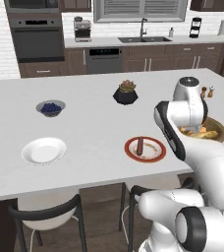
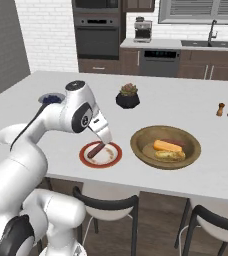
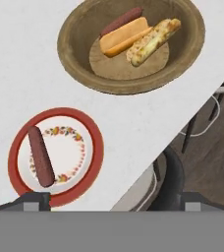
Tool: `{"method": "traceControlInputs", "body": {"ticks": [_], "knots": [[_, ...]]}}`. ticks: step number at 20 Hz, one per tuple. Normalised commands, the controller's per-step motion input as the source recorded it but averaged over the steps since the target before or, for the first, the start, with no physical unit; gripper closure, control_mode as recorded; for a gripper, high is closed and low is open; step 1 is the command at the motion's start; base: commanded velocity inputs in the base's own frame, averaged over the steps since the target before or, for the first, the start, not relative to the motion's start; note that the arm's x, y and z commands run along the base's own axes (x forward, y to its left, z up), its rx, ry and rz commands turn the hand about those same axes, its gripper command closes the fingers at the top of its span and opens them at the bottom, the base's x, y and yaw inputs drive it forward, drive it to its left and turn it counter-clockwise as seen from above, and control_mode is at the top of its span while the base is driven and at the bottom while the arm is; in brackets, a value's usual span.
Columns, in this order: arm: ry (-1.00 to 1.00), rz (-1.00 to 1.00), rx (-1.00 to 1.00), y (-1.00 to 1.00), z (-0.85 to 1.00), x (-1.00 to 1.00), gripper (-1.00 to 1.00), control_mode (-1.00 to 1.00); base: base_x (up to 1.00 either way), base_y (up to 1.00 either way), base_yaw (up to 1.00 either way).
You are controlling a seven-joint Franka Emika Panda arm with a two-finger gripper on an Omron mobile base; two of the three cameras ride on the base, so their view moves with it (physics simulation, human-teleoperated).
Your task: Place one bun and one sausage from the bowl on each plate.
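Observation:
The red-rimmed plate point(image 1: 155, 153) point(image 2: 111, 159) point(image 3: 84, 142) lies near the counter's front edge with one dark sausage point(image 1: 140, 145) point(image 2: 95, 149) point(image 3: 41, 156) on it. The plain white plate point(image 1: 43, 150) sits bare further left. To the right, the brown wooden bowl point(image 1: 221, 129) point(image 2: 142, 145) point(image 3: 74, 59) holds two golden buns point(image 3: 125, 37) point(image 3: 153, 42) point(image 2: 167, 146) and a second sausage point(image 3: 121, 22). My gripper point(image 2: 105, 137) point(image 3: 114, 201) hangs open above the red-rimmed plate, with nothing between its fingertips point(image 3: 35, 199).
A small grey berry bowl point(image 1: 50, 108) and a black plant pot point(image 1: 125, 93) point(image 2: 128, 98) stand further back on the counter. Two shakers point(image 1: 207, 92) point(image 2: 225, 110) sit behind the bowl. Dark-framed chairs point(image 1: 45, 214) point(image 2: 106, 207) tuck under the counter's front edge.

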Motion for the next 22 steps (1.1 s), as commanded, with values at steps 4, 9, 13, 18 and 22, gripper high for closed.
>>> {"method": "traceControlInputs", "body": {"ticks": [4, 9, 13, 18, 22], "knots": [[0.00, -0.01, -0.01, -0.91, 0.16, 0.08, -1.00, -1.00, 0.00, 0.00, 0.00], [0.02, -0.04, 0.00, -1.00, 0.08, 0.36, -1.00, -1.00, 0.00, 0.00, 0.00], [0.10, -0.10, 0.00, -0.92, 0.00, 0.58, -1.00, -1.00, 0.00, 0.00, 0.00], [0.22, -0.14, 0.00, -0.60, -0.20, 0.68, -1.00, -1.00, 0.00, 0.00, 0.00], [0.22, -0.14, 0.00, -0.44, -0.36, 0.42, -1.00, -1.00, 0.00, 0.00, 0.00]]}}
